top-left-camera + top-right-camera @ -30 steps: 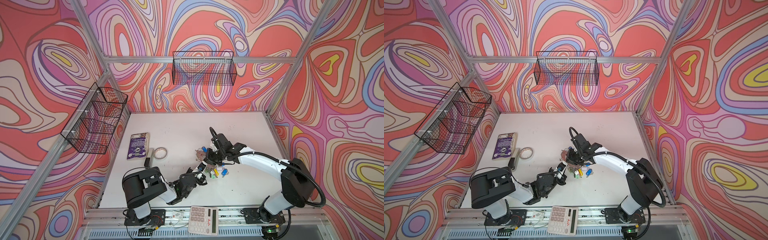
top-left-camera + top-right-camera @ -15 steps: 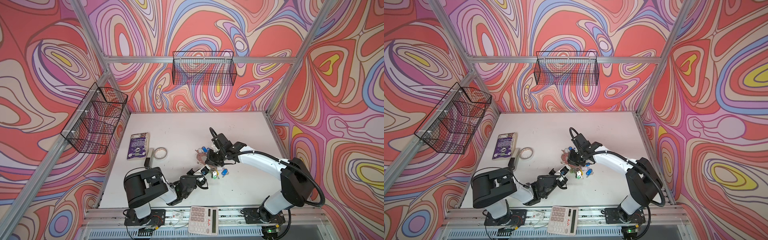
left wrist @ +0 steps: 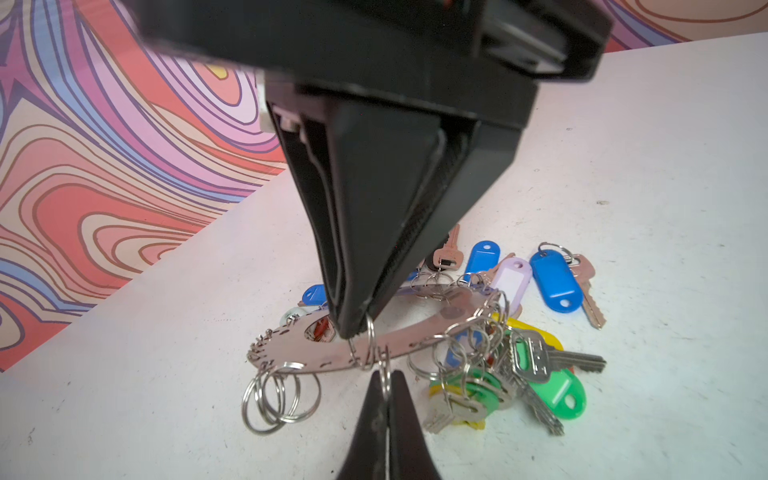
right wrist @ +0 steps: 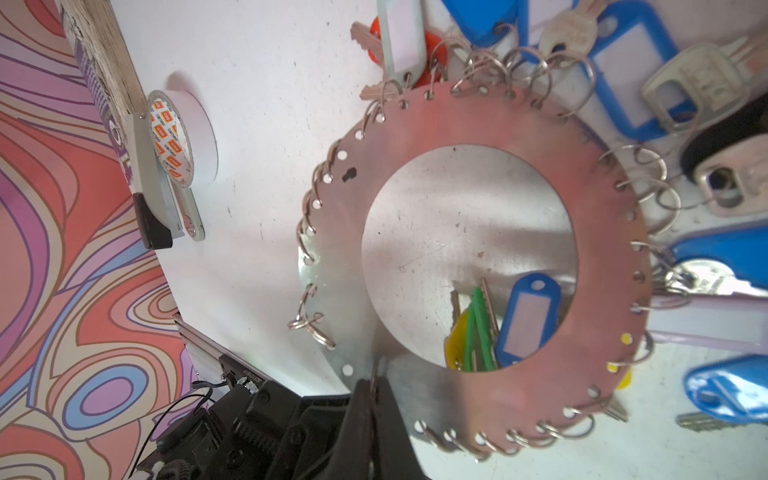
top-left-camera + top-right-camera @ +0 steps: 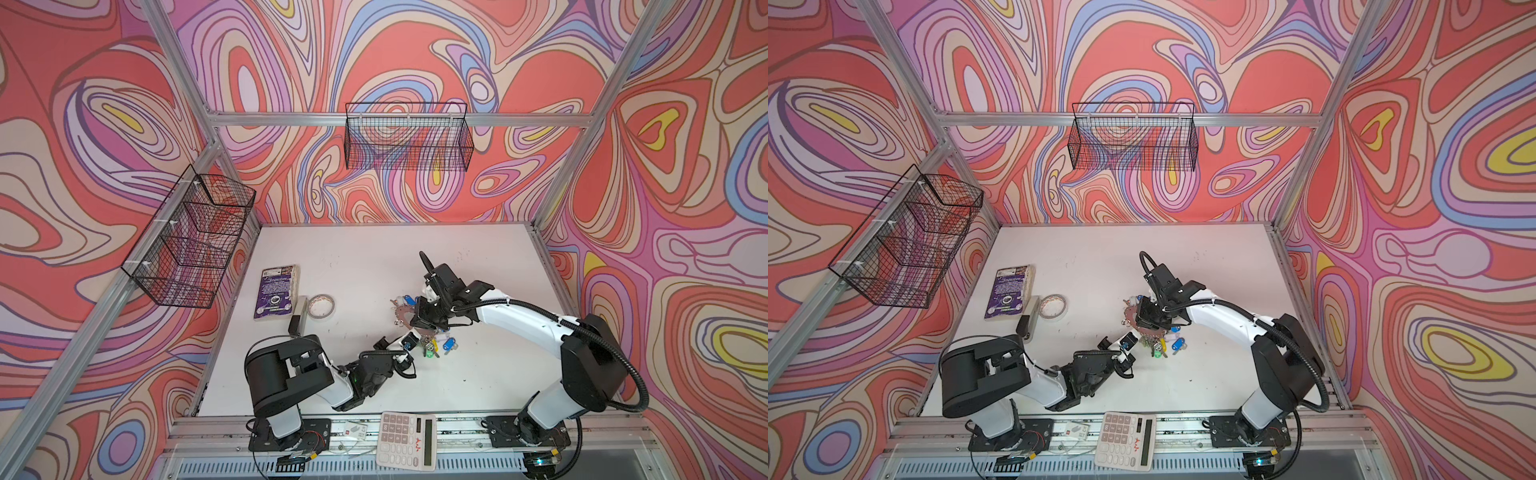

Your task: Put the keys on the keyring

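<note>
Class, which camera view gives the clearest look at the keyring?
The right wrist view: the keyring fills it face-on, showing its round hole and pierced rim. In the left wrist view the keyring looks tilted, nearly edge-on, gripped by the right pincer. In both top views the keyring is small, partly covered by that pincer.

Coral, lilac, blue and yellow swirls cover the walls point(image 5: 415, 54) around a white table point(image 5: 374, 257), where the grey keyring point(image 4: 602, 332) gleams pinkish among silver keys point(image 3: 536, 357) tagged blue, green, yellow and pale lilac, and the book point(image 5: 276, 297) is purple.

Tbl point(image 5: 374, 257) w/ keys point(image 5: 449, 344), tape point(image 5: 322, 306), book point(image 5: 276, 297)
</note>
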Action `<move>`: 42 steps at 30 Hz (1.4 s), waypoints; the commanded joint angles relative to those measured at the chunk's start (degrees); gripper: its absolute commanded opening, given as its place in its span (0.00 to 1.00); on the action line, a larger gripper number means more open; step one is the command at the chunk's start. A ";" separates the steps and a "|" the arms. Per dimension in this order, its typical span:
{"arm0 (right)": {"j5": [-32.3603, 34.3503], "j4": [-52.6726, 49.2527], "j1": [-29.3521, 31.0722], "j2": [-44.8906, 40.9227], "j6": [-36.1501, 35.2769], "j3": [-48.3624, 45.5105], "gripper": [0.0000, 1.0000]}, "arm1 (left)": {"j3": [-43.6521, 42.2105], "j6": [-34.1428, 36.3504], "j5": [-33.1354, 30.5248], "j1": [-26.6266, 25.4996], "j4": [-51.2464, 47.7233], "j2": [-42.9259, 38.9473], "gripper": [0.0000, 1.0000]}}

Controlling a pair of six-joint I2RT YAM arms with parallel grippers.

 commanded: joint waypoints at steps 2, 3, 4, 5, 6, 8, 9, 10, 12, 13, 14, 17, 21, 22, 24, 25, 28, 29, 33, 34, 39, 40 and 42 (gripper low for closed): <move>4.38 3.23 -2.55 -0.30 -1.87 1.19 0.03 | -0.29 -0.35 1.40 -1.24 2.48 -1.14 0.00; 4.77 3.03 -2.73 -0.31 -2.21 1.23 0.04 | -0.35 -0.45 1.32 -1.17 2.48 -1.30 0.00; 5.17 3.01 -2.91 -0.36 -2.37 1.14 0.05 | -0.38 -0.51 1.31 -1.18 2.42 -1.48 0.00; 5.24 3.03 -3.21 -0.46 -2.57 1.04 0.06 | -0.46 -0.43 1.49 -1.25 2.42 -1.58 0.00; 5.28 3.16 -3.49 -0.61 -2.89 0.87 0.06 | -0.48 -0.49 1.62 -1.28 2.40 -1.66 0.00; 5.50 3.88 -3.89 -1.00 -3.21 0.54 0.08 | -0.45 -0.42 1.87 -1.25 2.44 -1.68 0.00; 5.57 4.20 -4.15 -1.05 -3.43 0.36 0.08 | -0.44 -0.51 1.84 -1.20 2.42 -1.73 0.00; 6.02 4.25 -4.57 -1.04 -3.65 0.27 0.08 | -0.54 -0.48 1.89 -1.19 2.39 -1.91 0.00; 6.23 4.82 -5.52 -1.01 -4.34 -0.08 0.08 | -0.56 -0.60 2.11 -1.22 2.37 -2.28 0.00; 5.53 5.49 -5.76 -1.08 -5.24 -0.26 0.08 | -0.64 -0.65 2.07 -1.20 2.31 -2.45 0.00; 5.03 6.11 -5.78 -1.33 -6.19 -0.35 0.09 | -0.68 -0.64 1.82 -1.20 2.39 -2.52 0.00; 5.76 6.73 -5.83 -2.69 -7.99 -1.04 0.19 | -0.83 -0.82 1.18 -1.25 2.39 -2.89 0.00; 2.42 12.19 -5.87 -6.59 -13.69 -4.63 0.36 | -0.53 -0.41 1.51 -1.23 2.39 -3.25 0.00; 3.01 13.52 -6.08 -8.04 -14.44 -6.10 0.41 | -0.30 -0.01 1.28 -1.25 2.48 -3.38 0.00; 1.57 16.68 -7.60 -10.17 -15.44 -8.79 0.45 | 0.19 0.70 0.65 -1.20 2.48 -3.58 0.00; 0.25 19.18 -8.55 -11.40 -15.47 -10.59 0.47 | 0.43 0.88 0.52 -1.20 2.48 -3.73 0.00; -1.65 27.13 -10.41 -14.98 -15.59 -16.11 0.51 | 1.07 2.19 0.22 -1.15 2.47 -4.30 0.00; -1.95 29.03 -11.08 -15.61 -15.33 -17.42 0.52 | 1.19 2.59 -0.06 -1.02 2.41 -4.51 0.00; -4.49 37.11 -14.28 -17.24 -14.22 -22.03 0.57 | 1.68 1.46 -1.00 0.21 1.38 -7.15 0.00; -5.27 39.19 -14.76 -17.29 -14.20 -22.88 0.59 | 2.05 1.30 -0.97 0.62 0.74 -7.80 0.00; -8.23 49.23 -15.99 -17.70 -14.11 -25.20 0.64 | 2.74 -2.69 4.15 4.85 -0.49 -11.36 0.00; -8.43 50.74 -16.03 -17.68 -14.07 -25.31 0.64 | 2.94 -5.23 7.55 6.96 -2.16 -13.02 0.00; -9.94 55.83 -16.28 -17.58 -13.24 -25.80 0.64 | 4.22 -11.10 14.13 11.43 -5.72 -15.52 0.00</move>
